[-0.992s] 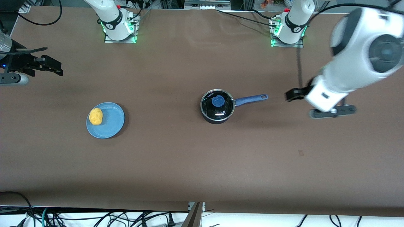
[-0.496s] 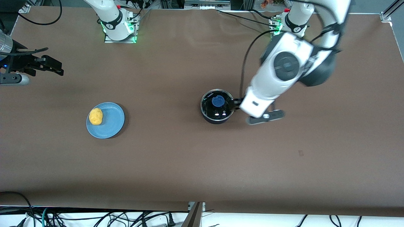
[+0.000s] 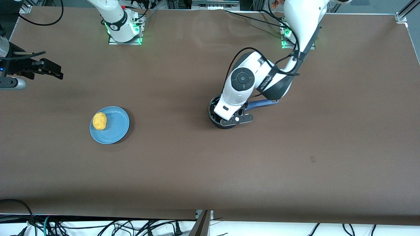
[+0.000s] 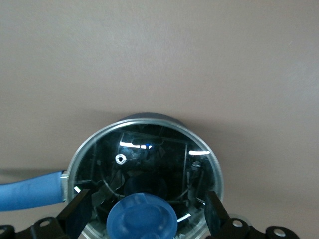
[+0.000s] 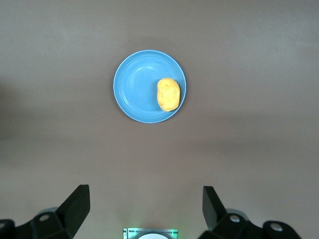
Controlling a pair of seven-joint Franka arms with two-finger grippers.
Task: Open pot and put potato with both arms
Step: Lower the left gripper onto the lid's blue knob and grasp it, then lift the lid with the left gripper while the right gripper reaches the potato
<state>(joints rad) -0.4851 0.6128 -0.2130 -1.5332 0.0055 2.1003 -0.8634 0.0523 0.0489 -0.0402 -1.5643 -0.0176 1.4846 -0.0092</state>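
The black pot (image 3: 215,117) stands mid-table with its blue handle (image 3: 262,104) pointing toward the left arm's end. In the front view it is mostly hidden under the left hand. In the left wrist view its glass lid (image 4: 149,154) is on, with the blue knob (image 4: 142,219). My left gripper (image 4: 144,211) is open just above the lid, one finger on each side of the knob with gaps. The yellow potato (image 3: 99,121) lies on a light-blue plate (image 3: 116,126); both also show in the right wrist view, potato (image 5: 168,93) and plate (image 5: 137,84). My right gripper (image 3: 52,70) is open and empty, high over the right arm's end of the table.
The right arm's base (image 3: 123,28) and the left arm's base (image 3: 298,34) stand at the table's edge farthest from the front camera, with cables around them. More cables hang below the edge nearest that camera (image 3: 98,226).
The left arm has swung from the left arm's end of the table to over the pot, and its open gripper now straddles the lid knob. The right arm has barely moved.
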